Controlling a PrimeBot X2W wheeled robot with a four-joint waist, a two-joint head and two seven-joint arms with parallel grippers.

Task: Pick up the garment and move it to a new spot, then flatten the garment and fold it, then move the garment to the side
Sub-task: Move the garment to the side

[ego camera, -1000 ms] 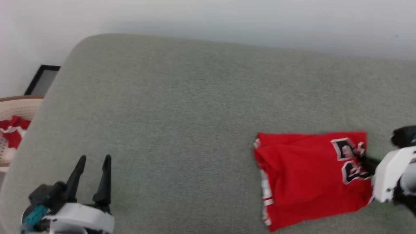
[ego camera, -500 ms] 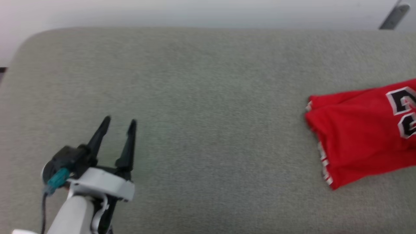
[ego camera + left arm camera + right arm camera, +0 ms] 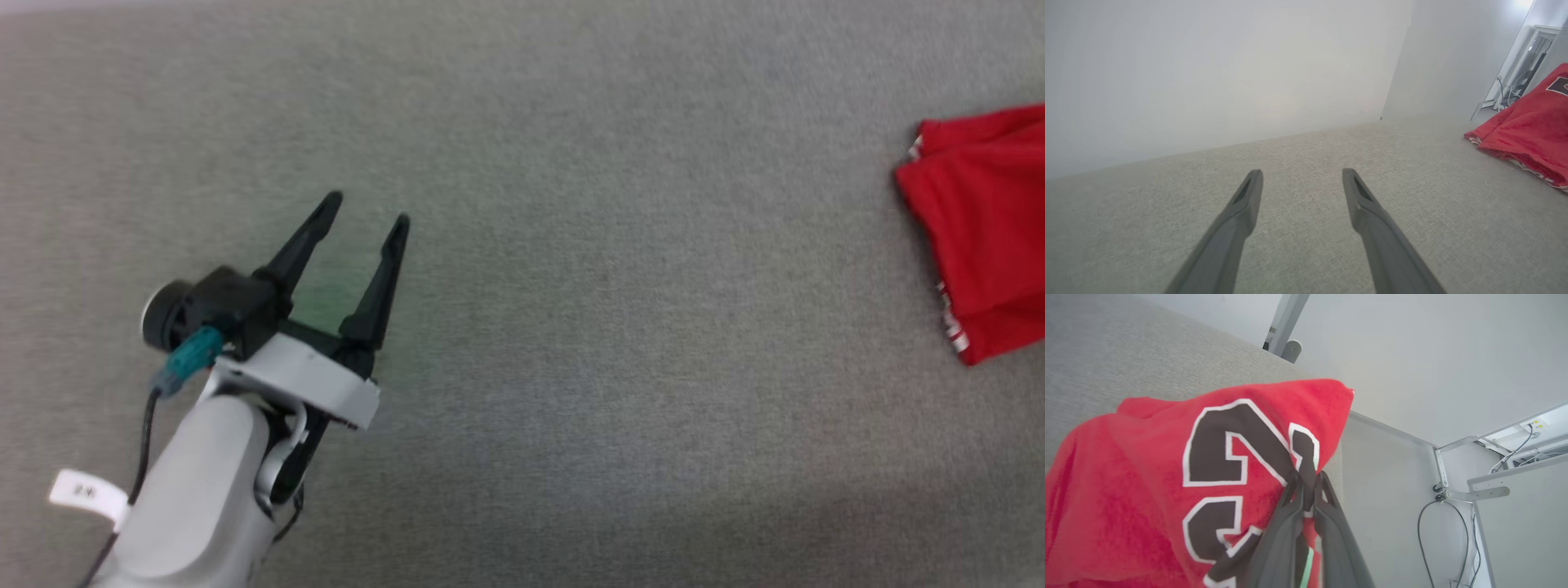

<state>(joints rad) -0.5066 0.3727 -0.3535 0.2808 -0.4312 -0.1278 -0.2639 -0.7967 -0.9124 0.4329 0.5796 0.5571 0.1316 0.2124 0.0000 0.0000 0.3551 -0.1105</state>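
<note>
- Garment [image 3: 984, 237] cut off by right edge of head view; just its left end w/ a strip of white-and-red trim is in frame, slightly blurred.
- Left wrist view: garment [image 3: 1531, 130] again clipped at right edge. A dark patch at the top corner is too cropped to read.
- Right wrist view: garment [image 3: 1147, 490] runs off bottom and left. Right gripper's fingers [image 3: 1274, 539] cover part of the lower digit, so can't tell which number it is. Upper digit looks like a 2.
- Garment look: bright red, folded over w/ layered edges, black digits w/ white outline, striped trim along one side.
- Garment pos: right end held up by right gripper over grey fabric surface [image 3: 612, 327], far right, well apart from left gripper [image 3: 366, 207].
- Right gripper [image 3: 1308, 475]: jaws nearly together, pinching a fold of garment by the digits, near the surface's edge. The fold is lifted off the surface.
- Left gripper [image 3: 1302, 173]: jaws wide apart, nothing btwn them, over bare surface.
- White tag [image 3: 86, 492] on left arm: print too small to read.
</note>
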